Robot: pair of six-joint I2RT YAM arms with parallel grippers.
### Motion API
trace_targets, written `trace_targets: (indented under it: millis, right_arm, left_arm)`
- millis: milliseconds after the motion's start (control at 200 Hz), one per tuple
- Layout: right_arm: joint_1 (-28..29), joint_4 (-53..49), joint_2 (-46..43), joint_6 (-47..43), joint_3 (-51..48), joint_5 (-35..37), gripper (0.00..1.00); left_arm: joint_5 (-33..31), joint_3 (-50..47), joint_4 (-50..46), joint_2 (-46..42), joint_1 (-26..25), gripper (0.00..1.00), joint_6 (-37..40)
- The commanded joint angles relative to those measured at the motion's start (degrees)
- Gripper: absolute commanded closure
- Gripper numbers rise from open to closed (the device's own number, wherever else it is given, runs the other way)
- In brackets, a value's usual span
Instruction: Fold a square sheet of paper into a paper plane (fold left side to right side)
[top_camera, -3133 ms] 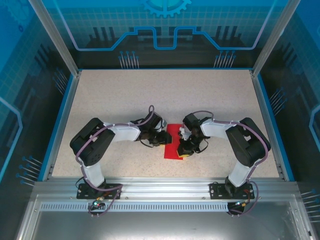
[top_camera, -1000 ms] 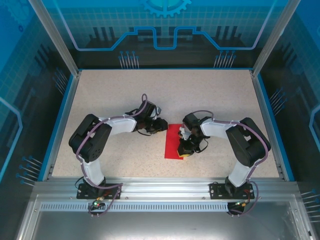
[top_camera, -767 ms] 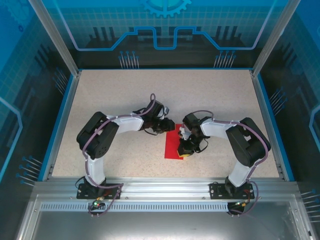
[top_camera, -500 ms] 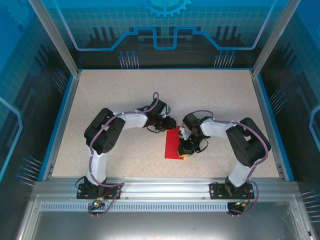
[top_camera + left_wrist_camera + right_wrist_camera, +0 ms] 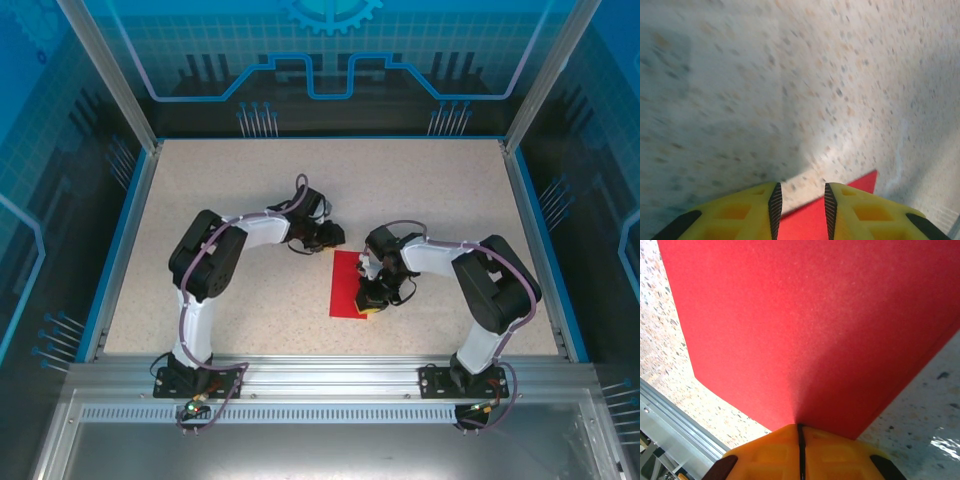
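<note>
found right gripper clamped shut at sheet of paper right edge; left gripper slightly parted, empty, by its far corner.

place: robot lab cell | cues: blue printed enclosure walls, aluminium frame rail, speckled table

Speckled beige table with a blue rim around it. One red sheet of paper lies flat on it, just right of centre and toward the near edge. It shows as a tall narrow rectangle, long sides running front to back, red face up.
</note>
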Motion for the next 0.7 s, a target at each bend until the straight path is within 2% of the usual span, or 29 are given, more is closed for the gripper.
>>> trace_targets:
  millis: [0,210,420,545,695]
  right_arm:
    - [-0.50,-2.81,2.85,-0.52,-3.57,12.39,0.91]
    - [-0.55,1.76,-1.98,-0.90,-2.40,7.23,0.86]
    - [-2.92,2.34,-13.31,-2.44,0.37,7.66,0.56]
    - [-7.49,3.15,-17.22,-3.49,2.41,7.76,0.44]
    - [-11.71,3.61,-16.98,-3.24,2.12,6.18,0.42]
  left_arm:
    - [-2.97,1.96,-2.97,1.15,1.86,0.66,2.38]
    - [-2.67,-2.24,-3.22,-8.98,1.87,0.63,3.29]
    - [-2.87,-12.90,-3.12,-22.51,0.96,0.63,2.25]
    - [-2.85,-16.97,-3.83,-26.26,-2.76,0.63,1.28]
    - [-3.91,-18.39,-3.30,-24.99,-8.49,0.63,-1.46]
